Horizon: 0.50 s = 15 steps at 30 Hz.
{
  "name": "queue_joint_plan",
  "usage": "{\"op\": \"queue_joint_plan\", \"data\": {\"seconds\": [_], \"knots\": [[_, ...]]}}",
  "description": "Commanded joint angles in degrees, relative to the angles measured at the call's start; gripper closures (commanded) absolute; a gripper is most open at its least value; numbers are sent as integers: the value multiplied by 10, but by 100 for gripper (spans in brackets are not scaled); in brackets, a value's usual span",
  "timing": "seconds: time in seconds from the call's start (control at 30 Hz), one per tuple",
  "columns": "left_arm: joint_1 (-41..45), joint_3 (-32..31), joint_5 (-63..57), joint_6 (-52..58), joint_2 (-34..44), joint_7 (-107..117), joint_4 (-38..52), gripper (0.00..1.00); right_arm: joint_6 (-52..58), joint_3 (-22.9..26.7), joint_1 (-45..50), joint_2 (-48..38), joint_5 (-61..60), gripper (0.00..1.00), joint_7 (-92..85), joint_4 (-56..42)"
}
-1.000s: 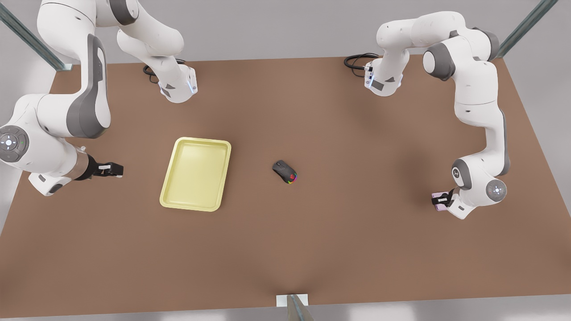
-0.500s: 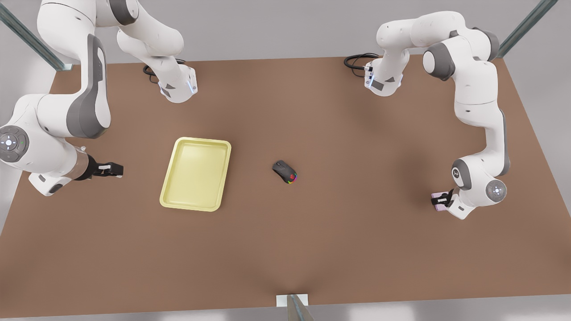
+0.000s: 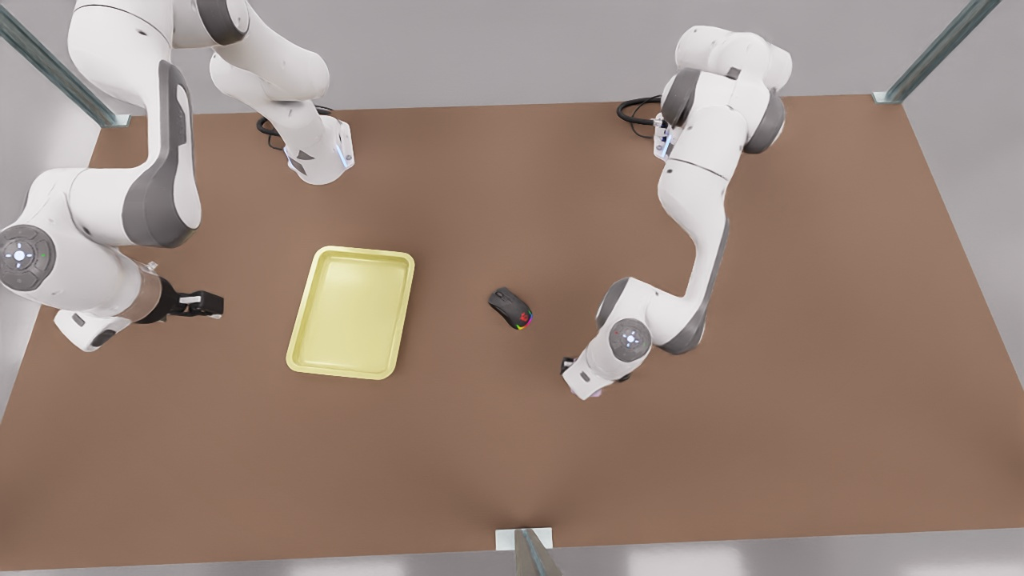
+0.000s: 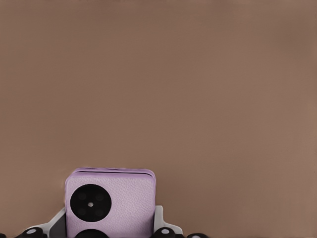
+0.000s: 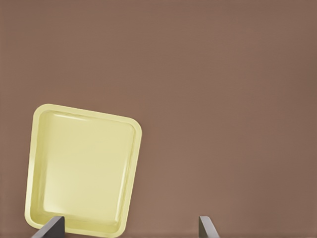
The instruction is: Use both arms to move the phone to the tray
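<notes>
Left end effector [image 4: 110,233], clenched on the phone [image 4: 110,201], has swung toward the tray [image 3: 352,312]; right end effector [image 3: 204,304] waits released.

Phone [image 4: 110,201]: small lilac flip phone, folded, nearly square, black round camera circles on its face; held off the table in left gripper [image 4: 106,230], well to the front view's right of the tray [image 3: 353,310]. Tray: pale yellow, shallow, rounded corners, raised rim, flat on table, nothing in it.
</notes>
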State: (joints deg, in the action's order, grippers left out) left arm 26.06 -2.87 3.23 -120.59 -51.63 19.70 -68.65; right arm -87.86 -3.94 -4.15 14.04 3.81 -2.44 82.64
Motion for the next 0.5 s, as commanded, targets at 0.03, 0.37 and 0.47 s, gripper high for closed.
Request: {"op": "queue_joint_plan", "data": {"seconds": [0.03,0.37,0.47], "knots": [[25,1,2,15,-31,438,56,21,1,0,-1,-1,0,0,3,0],[67,-85,5,-65,-107,372,117,21,-2,0,1,0,1,0,8,-7],[49,-105,5,-107,-111,359,121,0,-5,-1,3,6,-1,0,16,-14]]}}
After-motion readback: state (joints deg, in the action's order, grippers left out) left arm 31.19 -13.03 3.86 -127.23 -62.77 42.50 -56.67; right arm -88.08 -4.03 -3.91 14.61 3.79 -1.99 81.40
